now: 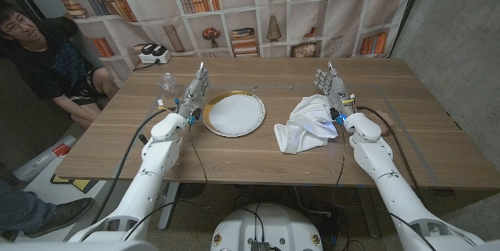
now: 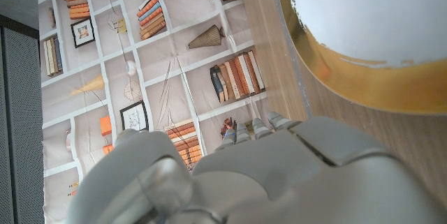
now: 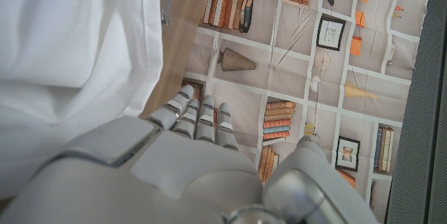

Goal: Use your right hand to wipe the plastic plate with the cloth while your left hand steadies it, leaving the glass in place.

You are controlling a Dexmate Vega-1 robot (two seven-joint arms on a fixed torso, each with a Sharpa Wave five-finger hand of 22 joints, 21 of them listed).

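The coming move turns on the cloth (image 1: 307,123): it lies just beside the right hand (image 1: 331,88), on that hand's inner side toward the plate, its crumpled bulk running from beside the fingers back along the wrist. The right hand is far nearer to it than the left, so I judge a short inward reach is all the pick-up needs. That hand stands upright with fingers apart and holds nothing; in the right wrist view the white folds sit right against its inner edge.

The plastic plate (image 1: 234,114), white with a gold rim, lies just beside the left hand (image 1: 197,88), on its inner side. This hand too is empty, fingers extended, not yet on the rim.

The glass (image 1: 167,84) stands on the left hand's outer side, near it but apart.

Counted: one cloth, one plate, one glass.
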